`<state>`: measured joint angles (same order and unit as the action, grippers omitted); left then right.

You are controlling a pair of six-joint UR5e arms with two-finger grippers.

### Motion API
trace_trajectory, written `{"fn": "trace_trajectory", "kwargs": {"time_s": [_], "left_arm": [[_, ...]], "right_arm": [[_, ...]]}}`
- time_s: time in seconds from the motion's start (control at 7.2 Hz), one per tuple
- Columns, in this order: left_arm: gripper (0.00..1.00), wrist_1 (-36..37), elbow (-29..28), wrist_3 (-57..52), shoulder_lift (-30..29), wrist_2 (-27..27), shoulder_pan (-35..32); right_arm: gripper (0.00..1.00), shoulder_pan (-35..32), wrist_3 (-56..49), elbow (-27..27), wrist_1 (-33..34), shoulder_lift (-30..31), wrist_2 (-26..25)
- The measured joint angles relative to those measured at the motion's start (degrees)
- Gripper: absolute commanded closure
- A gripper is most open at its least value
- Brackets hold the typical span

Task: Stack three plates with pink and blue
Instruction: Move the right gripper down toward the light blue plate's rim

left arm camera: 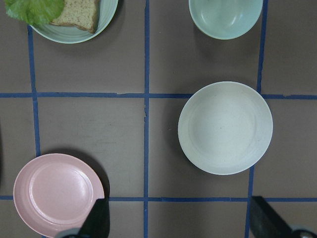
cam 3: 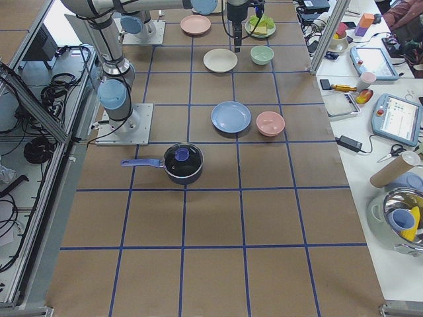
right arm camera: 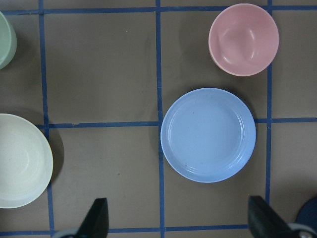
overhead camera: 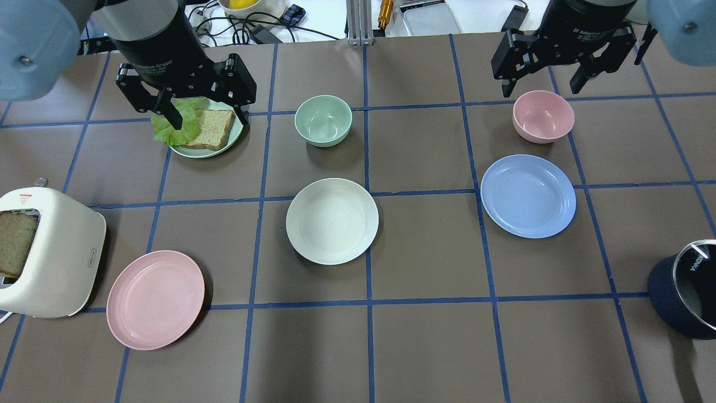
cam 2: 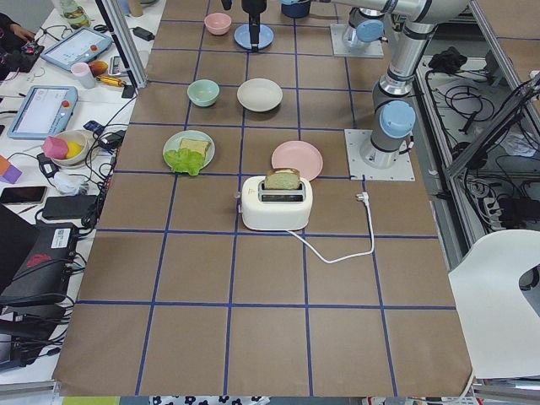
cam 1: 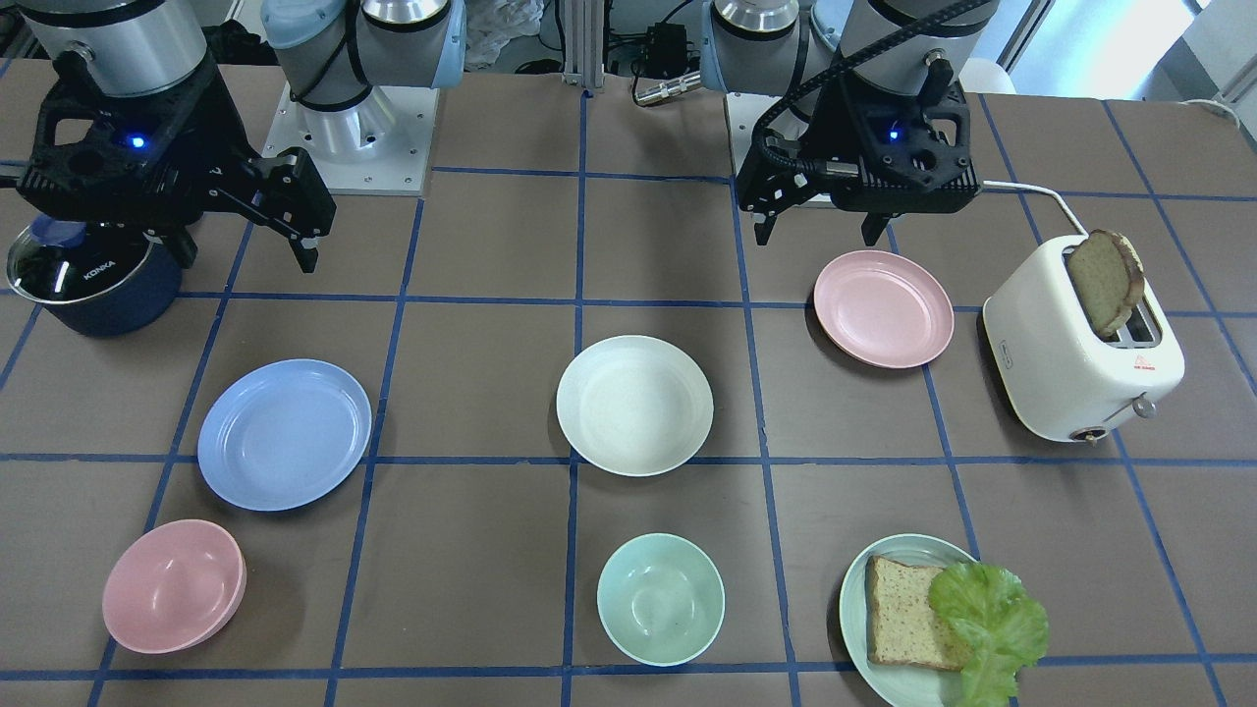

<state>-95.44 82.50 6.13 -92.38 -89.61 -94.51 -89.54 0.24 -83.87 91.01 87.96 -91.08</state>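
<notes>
Three plates lie apart on the brown table. The cream-white plate is in the middle, the pale pink plate on the robot's near left, and the light blue plate on the right. My left gripper hangs open and empty high above the table. Its wrist view shows the pink plate and the cream plate below it. My right gripper is open and empty, also high. Its wrist view shows the blue plate beneath it.
A pink bowl sits beyond the blue plate and a mint bowl beyond the cream plate. A mint plate holds bread and lettuce. A white toaster stands beside the pink plate. A dark pot stands at near right.
</notes>
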Motion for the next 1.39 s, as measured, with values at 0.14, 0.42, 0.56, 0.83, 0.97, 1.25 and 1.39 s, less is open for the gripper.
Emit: {"fn": "trace_trajectory", "kwargs": {"time_s": [0.14, 0.42, 0.56, 0.83, 0.97, 1.25, 1.39], "left_arm": [[0.0, -0.32, -0.01, -0.04, 0.0, -0.02, 0.01], [0.0, -0.51, 0.02, -0.03, -0.08, -0.03, 0.07], [0.0, -0.53, 0.02, -0.05, -0.1, -0.06, 0.06], [0.0, -0.73, 0.01, -0.06, -0.09, -0.17, 0.04], [0.0, -0.93, -0.02, -0.05, -0.18, -0.18, 0.05], [0.0, -1.04, -0.01, 0.26, -0.47, -0.11, 0.14], [0.0, -1.05, 0.01, 0.46, -0.58, -0.02, 0.23]], "right_arm": [[0.0, 0.11, 0.09, 0.53, 0.2, -0.11, -0.01], [0.0, 0.29, 0.72, 2.04, 0.67, -1.27, 0.02], [0.0, 0.34, 0.89, 2.7, 0.66, -2.2, 0.17], [0.0, 0.49, 0.89, 2.95, 0.63, -3.6, 0.58], [0.0, 1.01, 0.68, 2.74, 0.79, -4.44, 0.5], [0.0, 4.72, -0.34, 1.62, 0.74, -6.81, 0.32], [0.0, 7.65, -0.97, -0.15, 1.09, -8.32, 0.31]]}}
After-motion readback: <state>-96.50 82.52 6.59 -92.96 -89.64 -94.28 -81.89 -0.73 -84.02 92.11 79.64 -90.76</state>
